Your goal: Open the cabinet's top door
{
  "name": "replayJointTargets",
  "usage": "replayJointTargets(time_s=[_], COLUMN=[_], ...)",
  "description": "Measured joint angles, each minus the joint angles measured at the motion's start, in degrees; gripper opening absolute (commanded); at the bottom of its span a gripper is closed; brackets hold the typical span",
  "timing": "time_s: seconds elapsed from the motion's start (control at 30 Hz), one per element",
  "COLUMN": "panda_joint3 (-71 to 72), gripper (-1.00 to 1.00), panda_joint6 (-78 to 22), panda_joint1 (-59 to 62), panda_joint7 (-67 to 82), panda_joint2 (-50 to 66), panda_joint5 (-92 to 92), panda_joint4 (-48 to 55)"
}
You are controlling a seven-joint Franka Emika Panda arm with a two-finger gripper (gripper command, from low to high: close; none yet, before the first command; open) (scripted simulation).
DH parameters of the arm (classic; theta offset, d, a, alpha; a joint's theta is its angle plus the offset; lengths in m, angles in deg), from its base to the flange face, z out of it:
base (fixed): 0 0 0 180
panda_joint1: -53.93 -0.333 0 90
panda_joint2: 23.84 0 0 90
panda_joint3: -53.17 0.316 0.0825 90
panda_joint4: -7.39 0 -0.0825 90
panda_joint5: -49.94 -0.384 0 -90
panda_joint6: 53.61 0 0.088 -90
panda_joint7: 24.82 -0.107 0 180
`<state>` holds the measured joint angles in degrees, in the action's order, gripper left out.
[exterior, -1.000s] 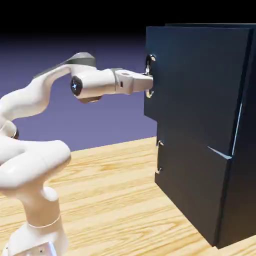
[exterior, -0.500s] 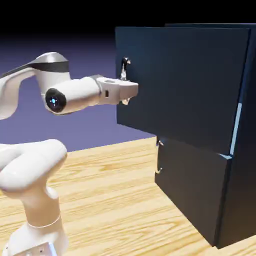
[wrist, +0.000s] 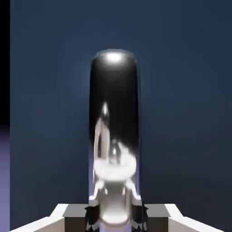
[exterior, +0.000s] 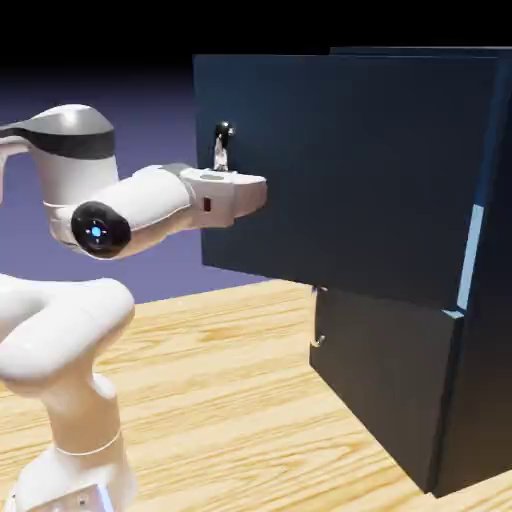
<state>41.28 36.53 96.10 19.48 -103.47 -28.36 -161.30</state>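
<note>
Cabinet (exterior: 480,250) at the exterior view's right, standing on the table (exterior: 220,400). Top door (exterior: 340,170) swung out leftward from the cabinet body, above the lower door (exterior: 385,390), which lies flush. Bar handle (exterior: 221,146) near the top door's left edge, upright. Gripper (exterior: 250,192) at that handle from the left, arm (exterior: 130,212) behind it, base at lower left. In the hand view, handle (wrist: 114,136) centred before the door panel (wrist: 181,113).

Light wooden table (exterior: 220,400) with visible grain spanning the lower part of the exterior view, set against a plain blue-violet backdrop (exterior: 150,130) darkening to black above.
</note>
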Motion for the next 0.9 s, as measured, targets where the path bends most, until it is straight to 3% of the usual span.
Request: replayJointTargets(time_s=[0.33,0.9], panda_joint3=[-20.76,-54.06], gripper=[-1.0,-1.0], panda_joint6=[-15.41,-41.64], panda_joint1=[-8.5,-41.87], panda_joint7=[8.58,19.51], panda_joint2=[18.6,44.15], panda_joint5=[18.84,34.13], panda_joint4=[13.39,45.97])
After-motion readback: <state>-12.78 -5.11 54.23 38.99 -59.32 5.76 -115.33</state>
